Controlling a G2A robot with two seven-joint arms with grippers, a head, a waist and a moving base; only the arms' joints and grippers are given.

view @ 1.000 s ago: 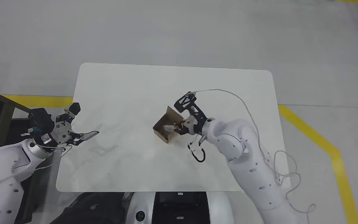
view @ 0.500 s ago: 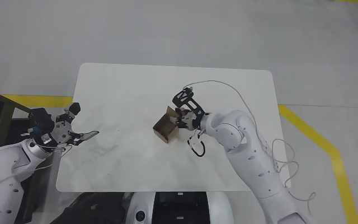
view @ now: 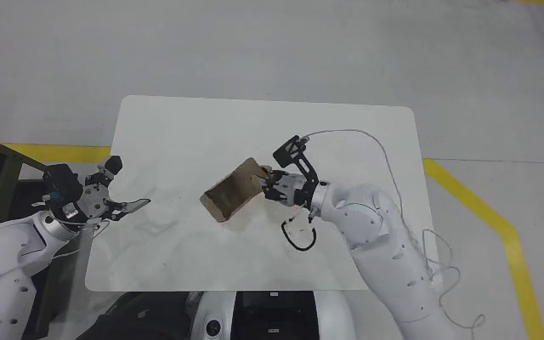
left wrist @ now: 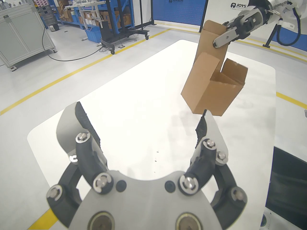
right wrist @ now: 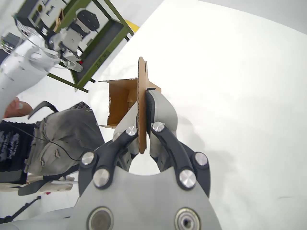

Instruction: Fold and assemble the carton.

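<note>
A brown cardboard carton (view: pixel 231 192) hangs tilted above the middle of the white table (view: pixel 187 127), its open end with loose flaps pointing up. My right gripper (view: pixel 270 181) is shut on one upper flap of the carton (right wrist: pixel 142 111), the flap edge pinched between both fingers. From the left wrist view the carton (left wrist: pixel 211 82) is lifted off the table with the right gripper (left wrist: pixel 221 39) clamped at its top. My left gripper (view: pixel 119 189) stands open at the table's left edge, far from the carton, its fingertips (left wrist: pixel 81 118) spread wide and nothing between them.
A black cable loop (view: pixel 297 236) hangs under the right arm and a thin white cable (view: pixel 357 140) arcs over the table's right side. A green metal frame (right wrist: pixel 100 41) stands beyond the table's left edge. Yellow floor tape (view: pixel 476 204) runs past both sides.
The right gripper has lifted and swung the carton leftward; it now hangs stretched out and tilted above the table instead of sitting compact by the gripper. The left arm has not moved.
</note>
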